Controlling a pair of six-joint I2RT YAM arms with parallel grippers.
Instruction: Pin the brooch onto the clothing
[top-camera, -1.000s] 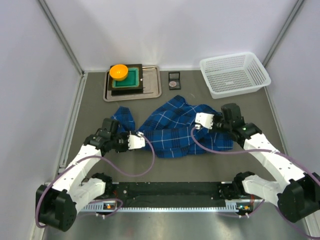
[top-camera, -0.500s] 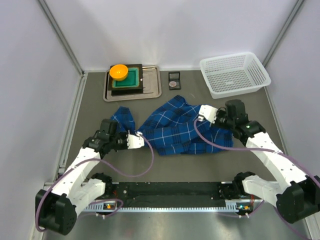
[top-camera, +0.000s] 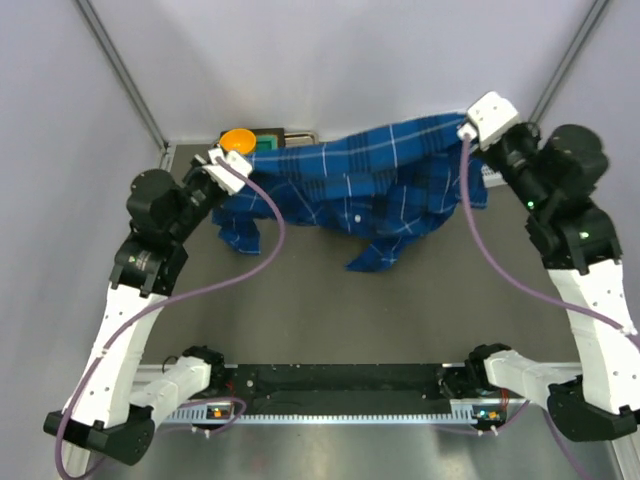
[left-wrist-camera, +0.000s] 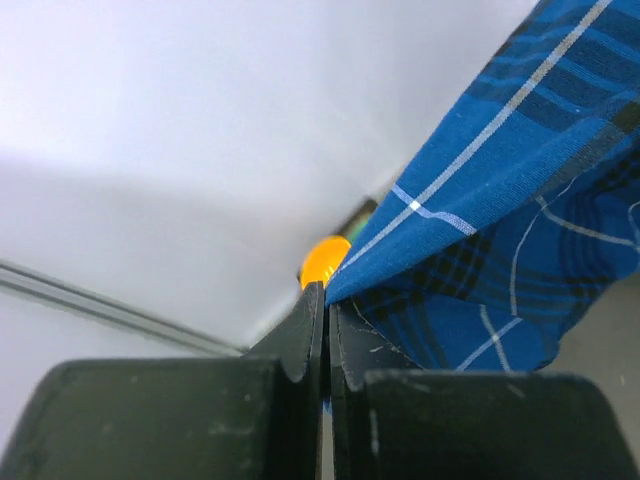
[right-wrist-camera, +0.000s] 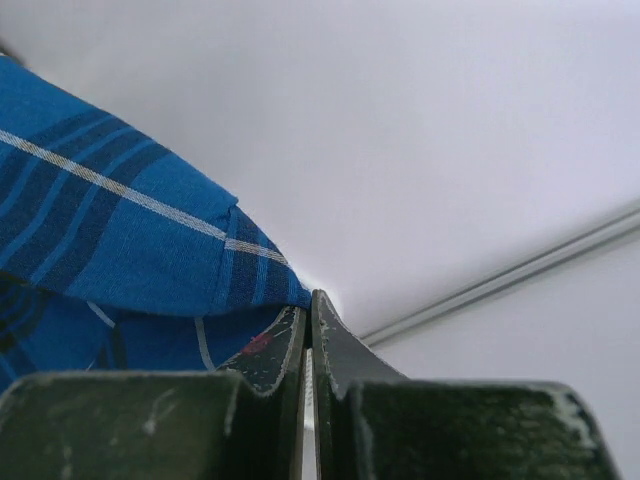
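Observation:
The blue plaid shirt (top-camera: 370, 180) hangs in the air, stretched between my two raised grippers above the back of the table. My left gripper (top-camera: 243, 160) is shut on its left edge; the left wrist view shows the jaws closed on the cloth (left-wrist-camera: 520, 180). My right gripper (top-camera: 462, 128) is shut on its right edge; the right wrist view shows the cloth (right-wrist-camera: 130, 240) pinched at the fingertips. Part of the shirt droops toward the table. The brooch is hidden behind the lifted shirt.
An orange round dish (top-camera: 236, 139) peeks out at the back left beside the shirt, also in the left wrist view (left-wrist-camera: 322, 262). The tray under it and the white basket at the back right are mostly hidden by the shirt and the right arm.
Both grippers have lifted from the table up and toward the back, spreading apart, carrying the shirt off the table so it hangs stretched between them.

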